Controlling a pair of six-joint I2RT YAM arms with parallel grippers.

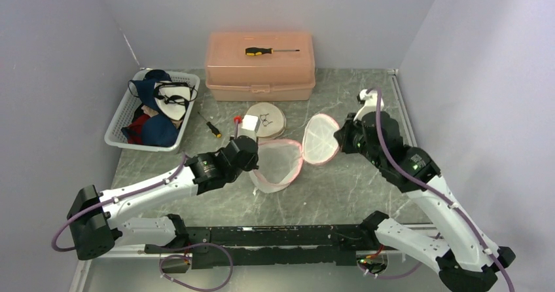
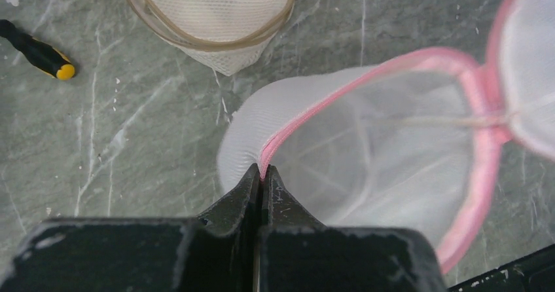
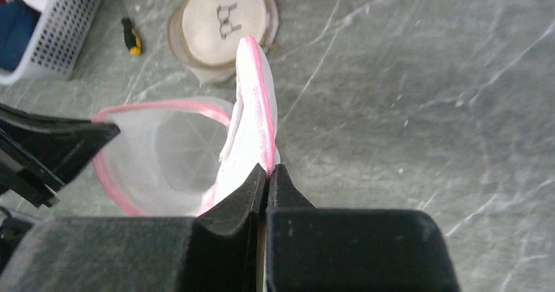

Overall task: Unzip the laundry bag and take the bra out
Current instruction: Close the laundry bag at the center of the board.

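The laundry bag (image 1: 281,164) is a round white mesh pouch with a pink zipper rim, and it stands unzipped like a clamshell. My left gripper (image 1: 254,164) is shut on the pink rim of its lower half (image 2: 366,154), pinching it at the fingertips (image 2: 263,173). My right gripper (image 1: 339,137) is shut on the rim of the raised lid half (image 3: 252,109), with the pink edge between the tips (image 3: 268,171). Only mesh shows inside the pouch (image 3: 177,154). A white bra with black straps (image 1: 171,99) lies on top of the clothes in the basket.
A grey basket (image 1: 118,125) of clothes stands at the back left. A peach toolbox (image 1: 260,66) carries a screwdriver (image 1: 269,51). A beige-rimmed mesh bag (image 1: 266,118) and a small screwdriver (image 1: 213,129) lie behind the pouch.
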